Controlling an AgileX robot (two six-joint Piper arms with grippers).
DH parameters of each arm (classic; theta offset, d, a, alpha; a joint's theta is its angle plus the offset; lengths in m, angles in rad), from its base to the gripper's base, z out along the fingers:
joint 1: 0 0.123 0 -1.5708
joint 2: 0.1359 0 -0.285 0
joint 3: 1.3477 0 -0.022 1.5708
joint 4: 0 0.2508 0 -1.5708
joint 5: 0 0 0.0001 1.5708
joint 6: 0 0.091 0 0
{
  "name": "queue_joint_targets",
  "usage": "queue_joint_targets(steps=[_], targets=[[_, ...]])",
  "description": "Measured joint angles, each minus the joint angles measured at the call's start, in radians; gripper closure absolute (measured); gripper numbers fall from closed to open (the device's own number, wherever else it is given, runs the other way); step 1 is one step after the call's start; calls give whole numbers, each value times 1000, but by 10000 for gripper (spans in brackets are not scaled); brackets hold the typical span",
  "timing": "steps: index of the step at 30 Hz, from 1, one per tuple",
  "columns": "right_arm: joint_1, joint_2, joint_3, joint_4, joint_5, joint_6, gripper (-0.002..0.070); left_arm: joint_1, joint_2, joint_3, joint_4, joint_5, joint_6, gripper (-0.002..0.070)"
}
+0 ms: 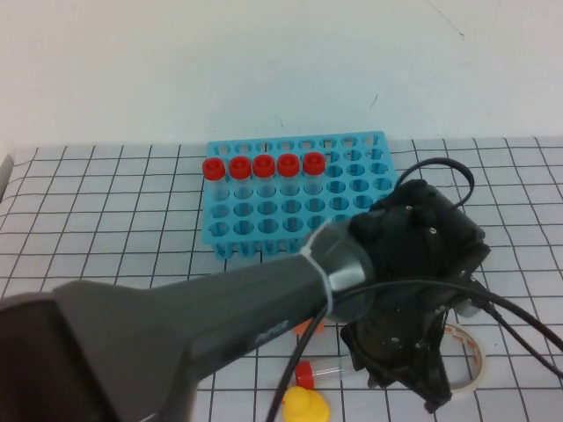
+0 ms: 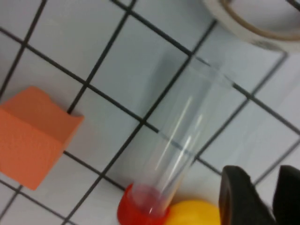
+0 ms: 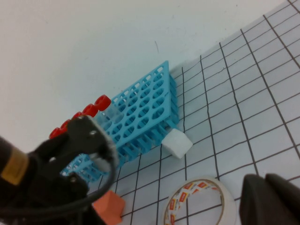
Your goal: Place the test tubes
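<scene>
A clear test tube (image 2: 180,136) with a red cap (image 2: 140,211) lies flat on the gridded mat; it also shows in the high view as the loose tube (image 1: 318,373) near the front edge. My left gripper (image 2: 265,197) hovers low beside this tube, open by a small gap with nothing between its fingers. The left arm and its gripper (image 1: 413,378) fill the front of the high view. Several red-capped tubes (image 1: 265,165) stand in a row of the blue rack (image 1: 290,230). My right gripper (image 3: 272,199) is shut and empty, near the tape roll, outside the high view.
A yellow object (image 2: 194,213) touches the lying tube's cap. An orange block (image 2: 33,136) sits beside the tube. A roll of tape (image 1: 466,356) lies right of the left gripper. A white block (image 3: 176,143) rests by the rack's corner.
</scene>
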Motion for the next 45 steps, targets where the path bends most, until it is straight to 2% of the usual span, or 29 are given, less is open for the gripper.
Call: queue_joint_targets(steps=[2, 5, 12, 15, 18, 24, 33, 38, 45], targets=[[0, 0, 0, 0, 0, 0, 678, 9, 41, -23, 0, 0, -112, 477], [0, 0, 0, 0, 0, 0, 678, 21, 62, -29, 0, 0, -294, 456], [0, 0, 0, 0, 0, 0, 678, 92, 67, -29, -59, 0, -1074, 453], [0, 0, 0, 0, 0, 0, 678, 129, 67, -29, -150, 0, -1321, 453], [0, 0, 0, 0, 0, 0, 678, 147, 67, -29, -206, -5, -1486, 452], [0, 0, 0, 0, 0, 0, 678, 148, 67, -29, -241, -57, -1638, 450], [0, 0, 0, 0, 0, 0, 678, 148, 67, -29, -204, -8, -1890, 449], [0, 0, 0, 0, 0, -1, 678, 148, 83, -33, -221, -8, -1968, 449], [0, 0, 0, 0, 0, -3, 678, 148, 120, -49, -325, -10, -1981, 447]])
